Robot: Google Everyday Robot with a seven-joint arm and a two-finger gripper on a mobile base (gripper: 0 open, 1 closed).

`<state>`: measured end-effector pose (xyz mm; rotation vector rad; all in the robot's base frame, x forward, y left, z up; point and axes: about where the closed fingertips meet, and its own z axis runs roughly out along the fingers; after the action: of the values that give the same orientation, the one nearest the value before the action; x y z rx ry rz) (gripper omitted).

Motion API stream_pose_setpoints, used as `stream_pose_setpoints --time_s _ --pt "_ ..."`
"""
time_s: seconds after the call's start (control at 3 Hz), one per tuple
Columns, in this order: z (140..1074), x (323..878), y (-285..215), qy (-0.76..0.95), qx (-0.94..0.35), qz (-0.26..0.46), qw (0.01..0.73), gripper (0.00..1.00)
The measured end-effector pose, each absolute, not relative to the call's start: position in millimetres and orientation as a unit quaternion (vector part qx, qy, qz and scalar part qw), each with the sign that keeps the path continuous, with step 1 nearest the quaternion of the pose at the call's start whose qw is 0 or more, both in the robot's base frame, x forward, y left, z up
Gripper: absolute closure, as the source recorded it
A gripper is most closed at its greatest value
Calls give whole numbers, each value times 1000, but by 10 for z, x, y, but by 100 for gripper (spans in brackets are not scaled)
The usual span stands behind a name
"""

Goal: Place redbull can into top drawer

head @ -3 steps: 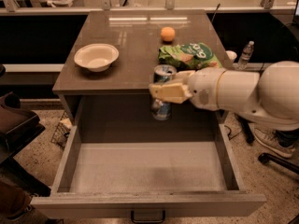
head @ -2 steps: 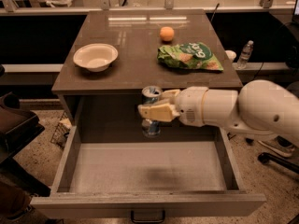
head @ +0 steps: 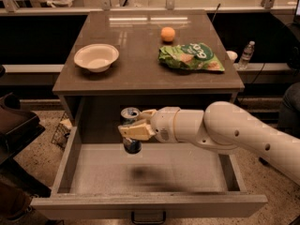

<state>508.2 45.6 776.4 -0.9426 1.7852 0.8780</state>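
You will find the top drawer [head: 187, 175] pulled open in front of and below the counter [head: 140, 71]; above its floor, left of centre and toward the rear, hangs the end effector [head: 133, 131], reaching in from the right, clamped around the upright redbull can [head: 130, 113]; on the counter, the bowl [head: 96, 56] sits left, the snack bag [head: 191, 56] right, the round fruit [head: 168, 33] just behind the bag; a bottle [head: 245, 54] stands beyond the counter's right side.
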Motion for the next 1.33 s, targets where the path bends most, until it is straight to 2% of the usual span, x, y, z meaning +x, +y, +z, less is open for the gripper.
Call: stream_pose_setpoints --time_s 0.67,1.33 --pt "7553 5153 746 698 -370 370 489 100" --pt "7430 5175 806 673 -387 378 505 100"
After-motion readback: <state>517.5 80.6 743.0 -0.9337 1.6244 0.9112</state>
